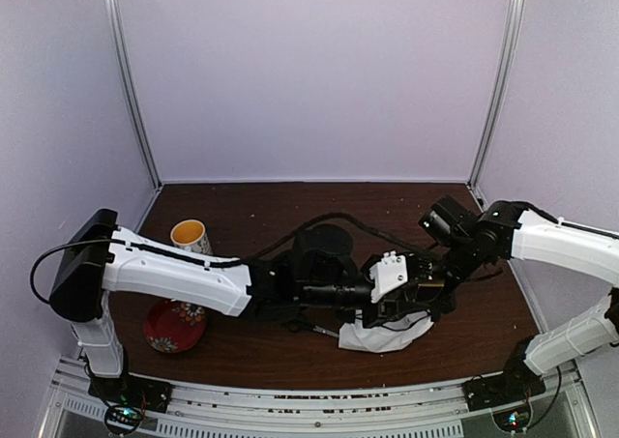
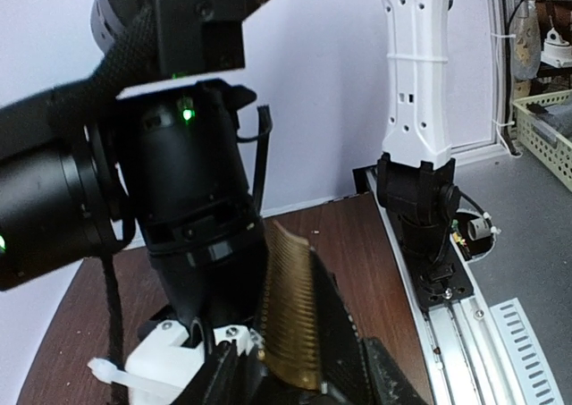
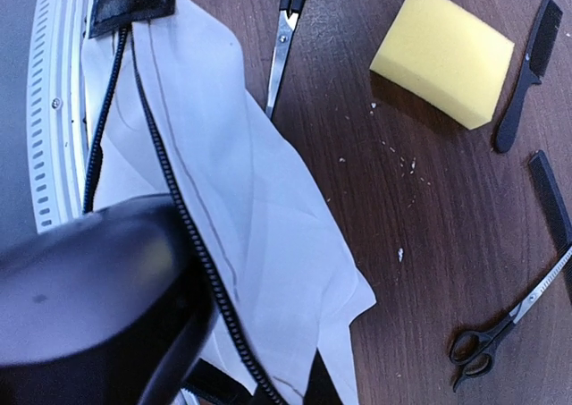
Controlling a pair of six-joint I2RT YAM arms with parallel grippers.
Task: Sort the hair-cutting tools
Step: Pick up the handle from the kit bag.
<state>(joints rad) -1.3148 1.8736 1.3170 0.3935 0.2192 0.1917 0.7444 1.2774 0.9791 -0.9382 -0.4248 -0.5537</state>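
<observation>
Worktop (image 1: 242, 206): dark brown wood, with both arms reaching in to its middle.
White pouch (image 3: 268, 208): closest to the arm bases, right of centre. Its black zipper is undone and the mouth is slack.
Right fingers (image 3: 315, 387): closed, apparently pinching the pouch's fabric edge, though the contact is partly hidden.
Left fingers (image 2: 386, 378): part-way apart, clamped round the trimmer's black body.
Trimmer (image 2: 290, 320): held off the worktop well above the pouch, its gold-toothed end tilted up toward the right wrist.
First scissors (image 3: 284, 38): lying flat, blade tip at the pouch's far edge.
Second scissors (image 3: 505, 333): lying flat, well apart from the pouch.
Yellow sponge block (image 3: 442, 52): beyond the pouch and not one of the tools.
First comb (image 3: 529, 74): just beside the sponge.
Second comb (image 3: 550, 195): near the first, partly out of view.
Step in hand (judged): getting the trimmer into the pouch.
Method (judged): pull the zipper edge taut so the mouth gapes. Line the trimmer's long axis up with the opening and feed the smooth end in first so the teeth miss the zipper. Release only once the body is well inside.
</observation>
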